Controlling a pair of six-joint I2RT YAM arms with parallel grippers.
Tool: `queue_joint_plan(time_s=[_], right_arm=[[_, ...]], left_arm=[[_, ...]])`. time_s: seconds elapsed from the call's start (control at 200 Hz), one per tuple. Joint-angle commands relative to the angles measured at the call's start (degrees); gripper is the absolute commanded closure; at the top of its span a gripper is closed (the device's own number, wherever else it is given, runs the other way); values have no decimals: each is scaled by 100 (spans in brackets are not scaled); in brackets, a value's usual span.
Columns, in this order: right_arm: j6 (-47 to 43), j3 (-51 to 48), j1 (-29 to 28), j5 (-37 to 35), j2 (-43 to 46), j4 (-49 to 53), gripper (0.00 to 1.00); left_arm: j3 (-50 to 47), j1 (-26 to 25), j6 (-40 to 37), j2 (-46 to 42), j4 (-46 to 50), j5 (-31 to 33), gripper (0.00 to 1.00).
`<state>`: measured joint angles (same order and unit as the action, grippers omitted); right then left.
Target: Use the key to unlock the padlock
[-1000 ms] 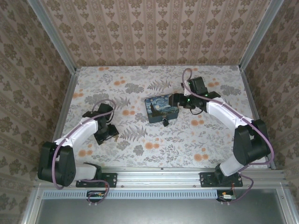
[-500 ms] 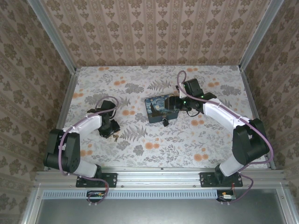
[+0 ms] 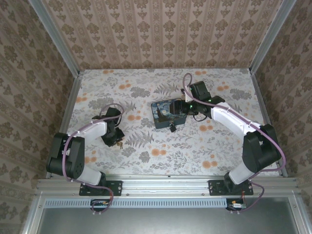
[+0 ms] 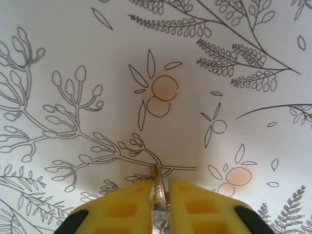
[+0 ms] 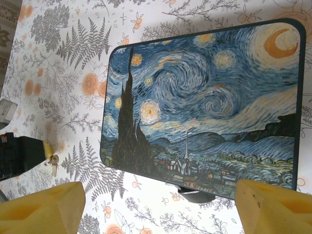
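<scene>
Yellow fingers [image 4: 127,204] of left gripper [image 4: 159,187] are pinching key [image 4: 156,176], well apart from padlock [image 3: 172,127] sitting at near edge of box [image 3: 165,113]; right gripper [image 3: 177,108] is hovering wide open over box.

The whole worktop [image 3: 195,151] is taken in from a fixed camera set high above and behind the arm bases, tilted down and forward, at a distance. Both the left pincer [image 3: 115,140] and the right pincer [image 3: 178,108] are included.

From the left wrist, the patterned cloth just ahead of the left pincer [image 4: 158,187] is viewed very close, almost straight down. From the right wrist, the painted box [image 5: 204,102] beyond the right pincer [image 5: 158,195] is looked down upon from near.

The box [image 3: 168,114] is shared with the overhead view. The left pincer [image 5: 29,151] is also caught beyond the right pincer's left finger.
</scene>
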<state>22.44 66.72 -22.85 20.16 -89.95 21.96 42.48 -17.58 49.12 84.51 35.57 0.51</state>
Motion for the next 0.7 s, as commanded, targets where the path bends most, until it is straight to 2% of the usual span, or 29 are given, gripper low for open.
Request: queue_joint_plan(time_s=[0.0, 0.05, 0.215, 0.42, 0.555, 0.61, 0.695], right_arm=[[-131, 147, -77, 143, 204, 204, 19], [-181, 167, -133, 188, 193, 214, 19], [-186, 178, -489, 361, 90, 106, 19], [-40, -99, -1072, 769, -117, -586, 19], [191, -334, -1425, 919, -222, -1578, 21], [199, -494, -1645, 703, -184, -2136, 25], [59, -804, -2043, 276, -121, -3032, 38]], left_arm=[[-138, -35, -32, 27, -21, -151, 95], [-75, -56, -55, -37, 28, -194, 100], [280, -181, -96, -275, 384, -223, 100], [938, -361, -140, -612, 882, -230, 100], [1391, -508, -77, -790, 1101, -254, 100], [1606, -573, 25, -822, 1144, -360, 100], [1886, -671, 281, -844, 1084, -668, 100]])
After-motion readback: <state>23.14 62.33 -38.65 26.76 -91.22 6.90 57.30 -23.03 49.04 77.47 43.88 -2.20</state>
